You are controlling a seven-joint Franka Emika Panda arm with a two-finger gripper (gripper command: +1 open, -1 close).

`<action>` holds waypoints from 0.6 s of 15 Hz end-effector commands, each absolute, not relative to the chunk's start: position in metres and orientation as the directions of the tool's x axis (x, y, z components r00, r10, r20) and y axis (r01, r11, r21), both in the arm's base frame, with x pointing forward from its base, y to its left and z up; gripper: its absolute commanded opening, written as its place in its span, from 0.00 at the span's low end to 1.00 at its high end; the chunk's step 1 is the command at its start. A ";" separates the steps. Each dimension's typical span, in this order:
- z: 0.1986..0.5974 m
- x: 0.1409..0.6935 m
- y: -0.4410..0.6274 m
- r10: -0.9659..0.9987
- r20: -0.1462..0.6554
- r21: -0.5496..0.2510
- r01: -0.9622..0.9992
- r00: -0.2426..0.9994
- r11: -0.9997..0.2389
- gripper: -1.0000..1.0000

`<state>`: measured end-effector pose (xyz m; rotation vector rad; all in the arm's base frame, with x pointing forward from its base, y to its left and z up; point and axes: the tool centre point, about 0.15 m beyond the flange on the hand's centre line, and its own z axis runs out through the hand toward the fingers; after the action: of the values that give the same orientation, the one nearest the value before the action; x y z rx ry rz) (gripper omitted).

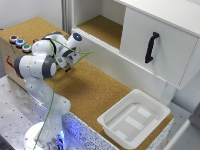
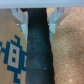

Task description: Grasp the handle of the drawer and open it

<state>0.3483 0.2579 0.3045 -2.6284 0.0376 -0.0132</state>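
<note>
The black bar handle [image 2: 39, 47] lies along a tan drawer [image 2: 67, 50] front, seemingly shut.

White arm [image 1: 42, 65] bent low, gripper [image 2: 38, 22] fingers spread apart

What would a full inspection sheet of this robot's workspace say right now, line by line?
Surface: cork-topped counter, on a speckled base.
Job's things: black handle fills the wrist view, running between the fingers; the drawer is hidden behind the arm in the exterior view, so open or closed cannot be told.
Clutter: white plastic tray at the counter's end on the exterior view's right; coloured buttons on the tan box.
Grippers: gripper straddles the handle, one finger on each side; contact unclear.
Cables: thin green cable along the arm.
Surroundings: white cabinet door with an upright black handle.
</note>
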 end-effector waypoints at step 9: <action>0.289 0.348 0.145 -0.167 0.024 -0.489 -0.134 0.986 -0.862 0.00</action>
<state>0.3506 0.1992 0.3040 -2.6506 0.1209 -0.0384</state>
